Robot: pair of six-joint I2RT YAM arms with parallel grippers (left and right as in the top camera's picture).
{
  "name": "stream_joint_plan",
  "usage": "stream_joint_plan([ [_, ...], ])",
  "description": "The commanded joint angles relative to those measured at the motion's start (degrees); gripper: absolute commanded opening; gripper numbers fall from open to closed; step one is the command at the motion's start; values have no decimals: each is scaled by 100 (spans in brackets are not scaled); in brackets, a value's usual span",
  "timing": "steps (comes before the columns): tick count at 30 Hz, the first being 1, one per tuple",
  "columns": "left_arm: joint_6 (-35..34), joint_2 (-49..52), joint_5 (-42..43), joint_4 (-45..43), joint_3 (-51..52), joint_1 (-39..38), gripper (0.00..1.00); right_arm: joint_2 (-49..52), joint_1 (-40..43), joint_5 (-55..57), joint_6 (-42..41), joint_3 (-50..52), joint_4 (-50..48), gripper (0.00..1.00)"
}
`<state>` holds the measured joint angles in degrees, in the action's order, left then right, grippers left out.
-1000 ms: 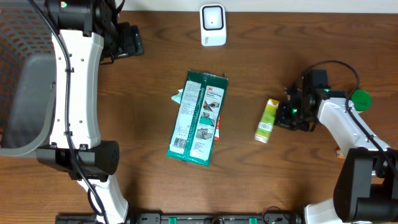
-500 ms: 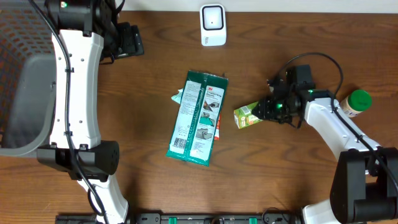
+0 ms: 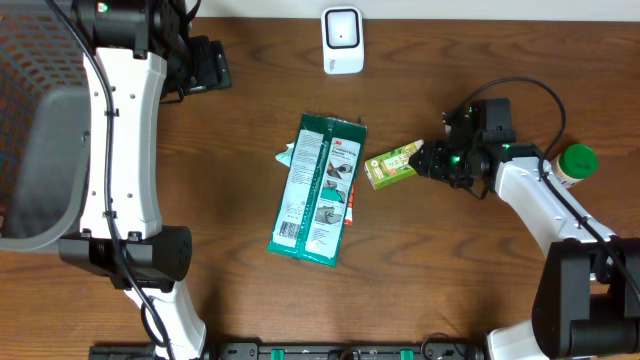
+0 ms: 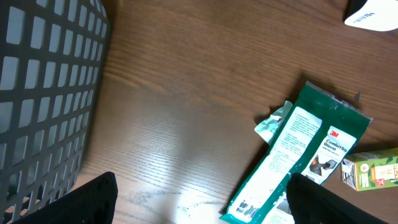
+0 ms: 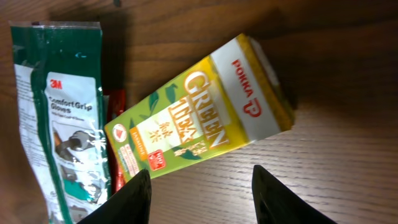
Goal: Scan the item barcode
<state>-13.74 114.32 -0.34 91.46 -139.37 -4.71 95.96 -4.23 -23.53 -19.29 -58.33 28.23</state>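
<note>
Green glove pack (image 3: 318,190) beside tea carton (image 3: 390,166); scanner (image 3: 342,40) beyond.

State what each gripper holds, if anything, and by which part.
Nothing is held. The right gripper stands with jaws apart, not closed on the green tea carton; the left gripper is open, empty.

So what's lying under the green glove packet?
From under the glove packet a red item pokes out beside the tea carton, and a pale green scrap at the opposite edge. The rest of both is covered.
</note>
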Motion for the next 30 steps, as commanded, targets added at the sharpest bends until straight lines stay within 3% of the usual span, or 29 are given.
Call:
stream_joint_plan([
  [1, -55, -96, -17, 20, 2, -2, 87, -7, -138, -140, -391, 4, 4, 47],
  [7, -55, -96, -17, 20, 2, -2, 87, -7, -964, 516, -1473, 4, -341, 54],
  [10, -55, -96, -17, 20, 2, -2, 87, -4, -1499, 769, -1539, 4, -802, 54],
  [16, -55, -96, -17, 20, 2, -2, 87, 9, -2555, 2343, -1541, 4, -1596, 38],
  [19, -55, -96, -17, 20, 2, -2, 87, 92, -2841, 3241, -1543, 4, -1692, 41],
  [22, -55, -96, -17, 20, 2, -2, 87, 245, -2914, 3508, -1541, 4, -1781, 44],
  [26, -55, -96, -17, 20, 2, -2, 87, 424, -2723, 3467, -1541, 4, -1891, 36],
  [30, -55, -96, -17, 20, 2, -2, 87, 503, -2391, 3060, -1539, 4, -1882, 34],
])
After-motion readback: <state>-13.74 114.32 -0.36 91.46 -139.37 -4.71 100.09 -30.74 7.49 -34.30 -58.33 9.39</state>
